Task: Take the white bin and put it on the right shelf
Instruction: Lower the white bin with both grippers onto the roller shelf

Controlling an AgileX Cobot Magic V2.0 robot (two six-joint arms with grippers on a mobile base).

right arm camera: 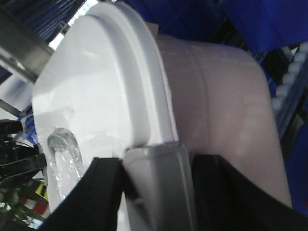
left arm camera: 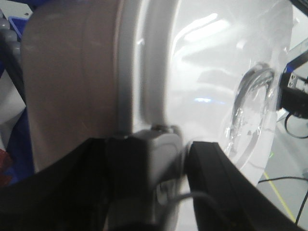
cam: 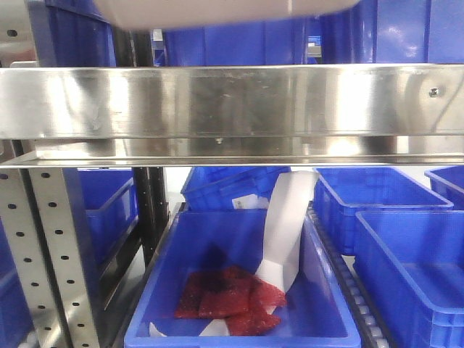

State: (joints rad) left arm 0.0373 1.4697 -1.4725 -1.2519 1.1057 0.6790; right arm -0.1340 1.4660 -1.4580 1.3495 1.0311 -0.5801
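Note:
The white bin [cam: 217, 11] shows only as a pale underside at the top edge of the front view, above the shiny steel rail of the right shelf [cam: 232, 101]. In the left wrist view the white bin [left arm camera: 72, 86] fills the frame, its glossy lid [left arm camera: 202, 72] to the right. My left gripper [left arm camera: 166, 154] is shut on the grey latch at the bin's end. In the right wrist view the white bin [right arm camera: 216, 96] is seen from its other end, and my right gripper [right arm camera: 156, 168] is shut on the grey latch there.
Below the rail stands a blue crate [cam: 239, 290] holding red packets [cam: 228, 297] and a white paper strip [cam: 286, 225]. More blue crates [cam: 406, 254] sit to the right and behind. A perforated grey upright [cam: 43, 254] rises at the left.

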